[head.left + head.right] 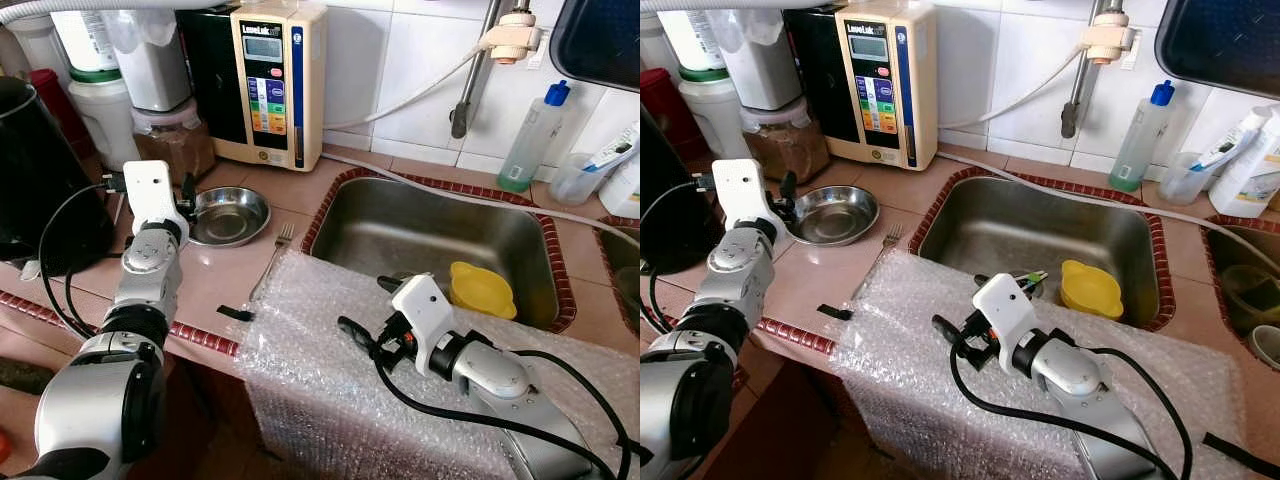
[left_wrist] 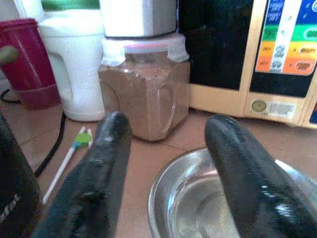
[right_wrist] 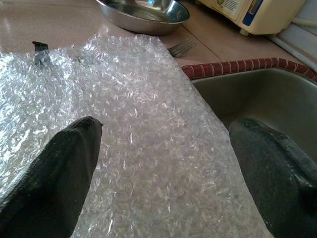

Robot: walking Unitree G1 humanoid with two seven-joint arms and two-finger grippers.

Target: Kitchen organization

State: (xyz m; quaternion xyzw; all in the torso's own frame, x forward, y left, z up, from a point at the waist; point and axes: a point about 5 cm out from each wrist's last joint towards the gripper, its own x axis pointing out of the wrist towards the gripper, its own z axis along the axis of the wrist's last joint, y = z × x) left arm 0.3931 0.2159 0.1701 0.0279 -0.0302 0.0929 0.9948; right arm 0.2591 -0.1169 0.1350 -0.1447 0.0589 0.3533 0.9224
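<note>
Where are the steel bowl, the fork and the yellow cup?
steel bowl (image 1: 229, 216), left eye view, inner bottom.
fork (image 1: 273, 257), left eye view, middle of the handle.
yellow cup (image 1: 481, 290), left eye view, top surface, inside the sink.

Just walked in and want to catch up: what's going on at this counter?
The robot stands at a tiled kitchen counter. Its left tool, fingers open, is held in the air near a round stainless-steel bowl without gripping it. The right tool, also open, hovers over a clear bubble-wrap sheet draped over the counter edge beside the steel sink. A metal fork lies between bowl and sheet.
</note>
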